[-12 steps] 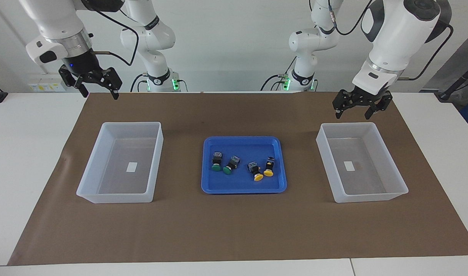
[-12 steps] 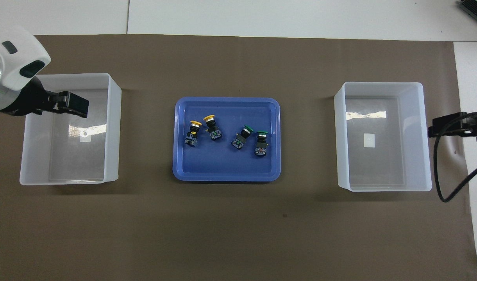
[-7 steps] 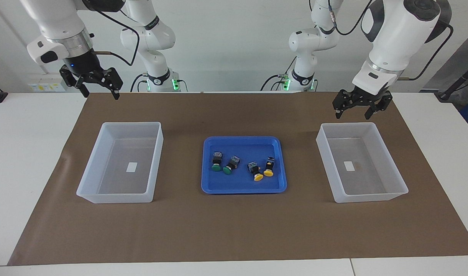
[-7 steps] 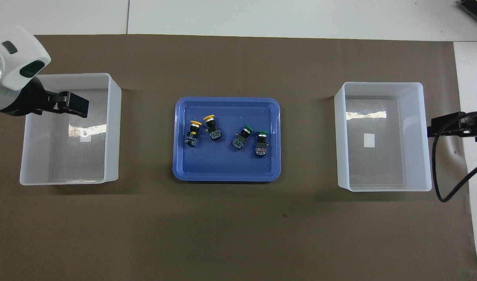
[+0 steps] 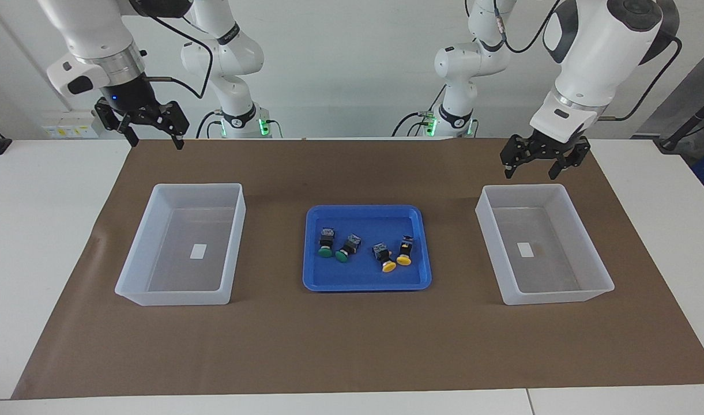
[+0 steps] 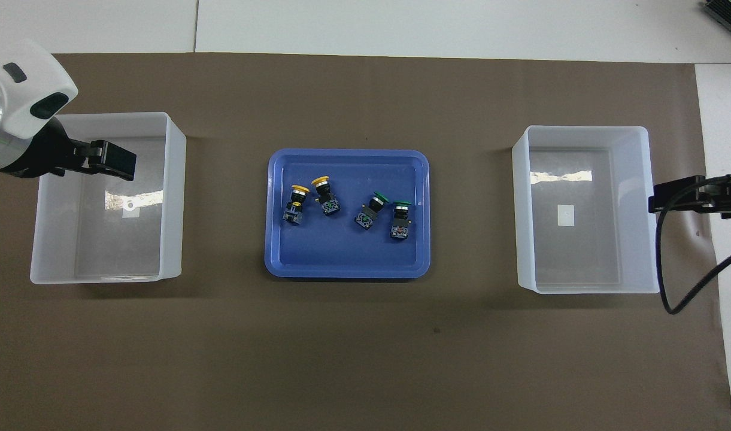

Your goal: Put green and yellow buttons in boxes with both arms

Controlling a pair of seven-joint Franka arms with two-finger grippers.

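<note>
Both grippers are spread & empty. Left gripper (image 5: 534, 162) hangs over the mat by one box (image 5: 582, 297); right gripper (image 5: 150, 130) over the mat edge near the other box (image 5: 173, 297). All 4 buttons lie in the blue tray (image 5: 366, 285), between the two grippers & well below both: green pair (image 5: 335, 251), yellow pair (image 5: 395, 261). You'll prob find them light, rigid; caps round & slick, so pinch the blocky body.

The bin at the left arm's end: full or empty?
Empty: the bin shows only its white label on the floor.
</note>
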